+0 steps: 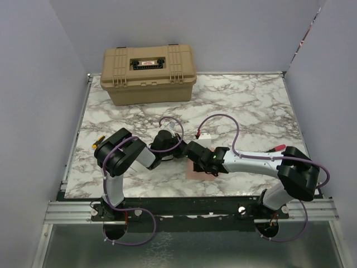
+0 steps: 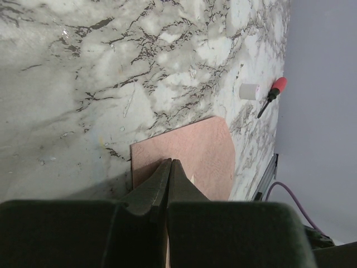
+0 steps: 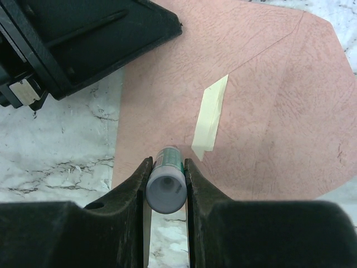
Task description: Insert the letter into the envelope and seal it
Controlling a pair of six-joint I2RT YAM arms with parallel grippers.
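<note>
**Envelope** (image 3: 268,111): pinkish-brown, flat on the marble worktop (image 1: 251,106) near its front edge, between the two arms. A cream strip (image 3: 211,114) lies across its face.

**Letter:** not seen. It is possibly already inside, though no view confirms it.

**Left hand** (image 2: 170,167): closed and empty, its tips pressing the envelope down.

**Right hand** (image 3: 166,167): clamped on a glue stick (image 3: 166,192) with a grey body and green label, its far end aimed at the paper beside the strip.

**Step judged:** gluing for the seal. To do it well, pin firmly and touch the stick down lightly. Draw it along the flap margin, away from the pinning hand, so the paper does not buckle.

**Also present:** tan case (image 1: 148,74), red-handled screwdriver (image 2: 273,94), white cap (image 2: 249,91).
</note>
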